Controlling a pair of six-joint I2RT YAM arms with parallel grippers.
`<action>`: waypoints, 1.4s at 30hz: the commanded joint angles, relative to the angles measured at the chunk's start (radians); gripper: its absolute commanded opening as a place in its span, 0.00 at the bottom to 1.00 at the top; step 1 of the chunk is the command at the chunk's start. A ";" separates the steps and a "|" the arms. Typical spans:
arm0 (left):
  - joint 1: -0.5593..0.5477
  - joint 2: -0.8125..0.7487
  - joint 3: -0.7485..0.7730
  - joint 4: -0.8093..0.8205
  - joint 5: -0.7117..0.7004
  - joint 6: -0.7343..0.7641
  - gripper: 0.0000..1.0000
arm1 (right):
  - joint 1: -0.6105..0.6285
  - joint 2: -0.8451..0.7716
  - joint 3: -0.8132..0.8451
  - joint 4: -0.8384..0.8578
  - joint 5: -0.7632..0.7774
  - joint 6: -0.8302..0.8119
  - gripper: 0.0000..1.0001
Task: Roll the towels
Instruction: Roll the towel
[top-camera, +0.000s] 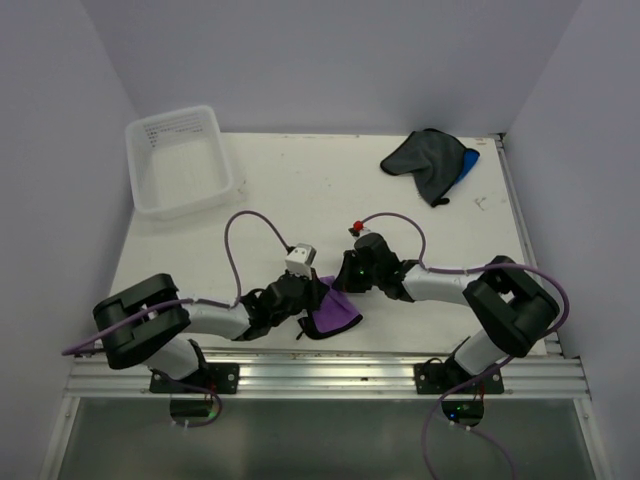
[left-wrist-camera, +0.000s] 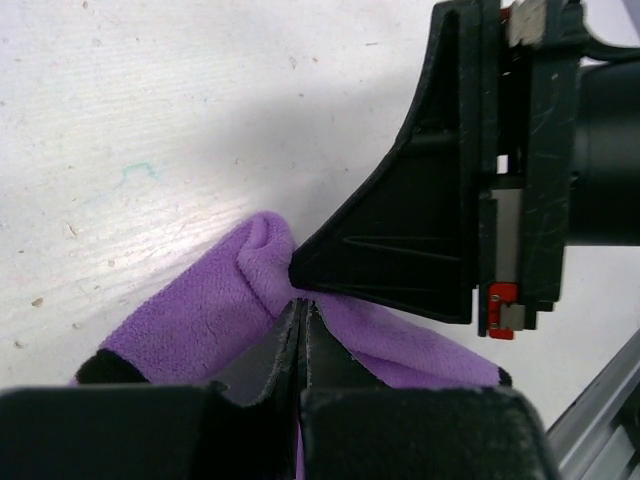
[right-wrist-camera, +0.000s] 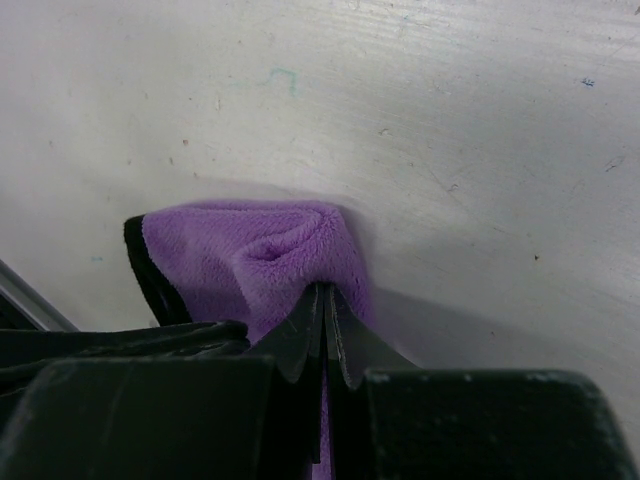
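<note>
The purple towel (top-camera: 338, 311) lies bunched near the table's front edge, between the two arms. My left gripper (top-camera: 314, 300) is shut on a fold of the purple towel (left-wrist-camera: 200, 320), its tips (left-wrist-camera: 302, 303) pinched together with cloth between them. My right gripper (top-camera: 346, 284) is shut on the same end of the same towel (right-wrist-camera: 250, 255), jaws (right-wrist-camera: 323, 288) closed on a ridge of fabric. The right gripper's black body (left-wrist-camera: 420, 230) fills the left wrist view just above the left tips. A dark grey towel (top-camera: 422, 160) lies crumpled on a blue towel (top-camera: 470, 161) at the back right.
A clear plastic tub (top-camera: 150, 195) stands at the back left corner. The metal rail (top-camera: 330, 378) runs along the front edge just in front of the purple towel. Purple cables (top-camera: 240, 225) loop above both wrists.
</note>
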 joint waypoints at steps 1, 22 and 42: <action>0.007 0.044 0.038 0.050 -0.002 0.012 0.00 | 0.010 0.000 0.006 -0.074 0.021 -0.027 0.00; 0.028 0.164 -0.007 0.047 0.026 -0.087 0.00 | 0.010 -0.143 0.027 -0.204 0.078 -0.069 0.31; 0.037 0.208 -0.015 0.066 0.053 -0.112 0.00 | 0.140 -0.456 -0.082 -0.467 0.184 -0.129 0.43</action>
